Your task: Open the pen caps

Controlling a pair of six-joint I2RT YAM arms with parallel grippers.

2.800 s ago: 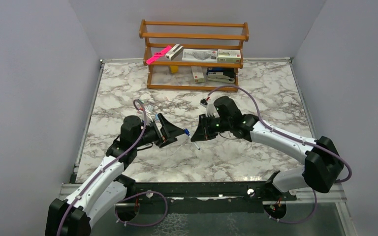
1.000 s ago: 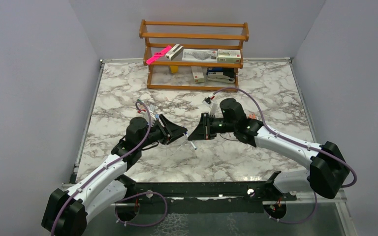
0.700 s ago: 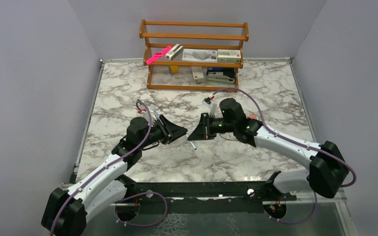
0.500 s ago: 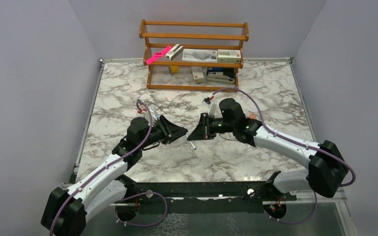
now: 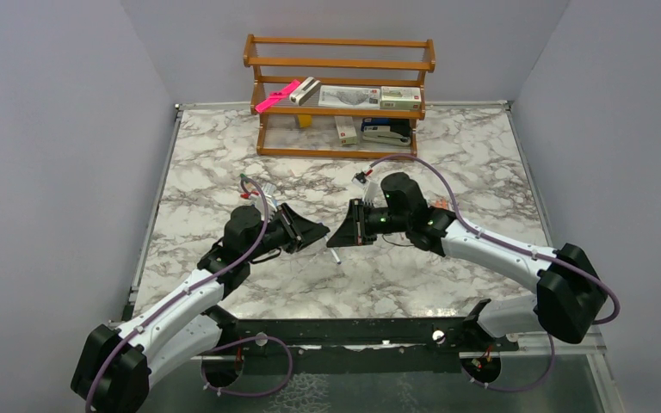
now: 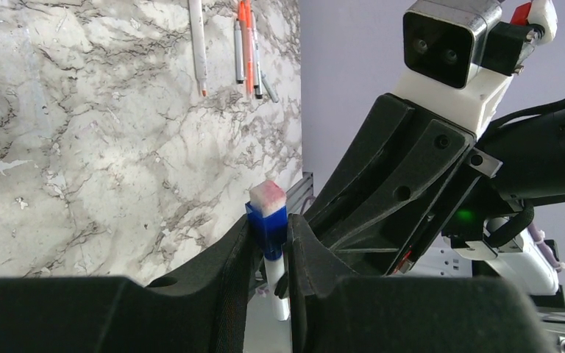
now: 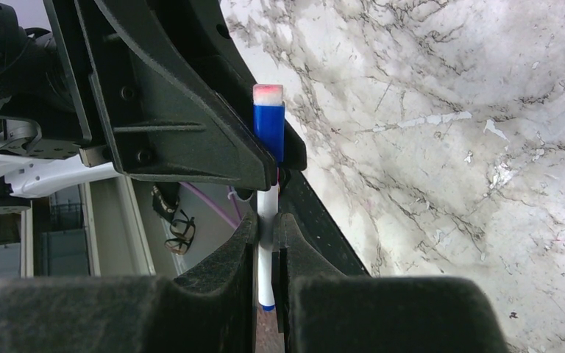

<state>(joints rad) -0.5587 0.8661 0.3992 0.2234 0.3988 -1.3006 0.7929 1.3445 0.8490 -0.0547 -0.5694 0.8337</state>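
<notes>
While the two arms meet over the middle of the marble worktop (image 5: 224,172), the right claw (image 7: 267,235) is clamped tight on the white barrel of a pen (image 7: 267,202) and holds it off the surface. The blue cap (image 6: 268,224), which has a pale pinkish tip, sits on the end of the pen that sticks out past the right claw's fingers. It is seated on the barrel. The left claw (image 6: 268,235) is closed most of the way, its two fingers pressed against opposite sides of that cap. The claws face each other, almost touching. Several loose pens (image 6: 244,44) lie side by side on the worktop, well apart from the held pen. A wooden rack (image 5: 338,64) stands at the far edge.
</notes>
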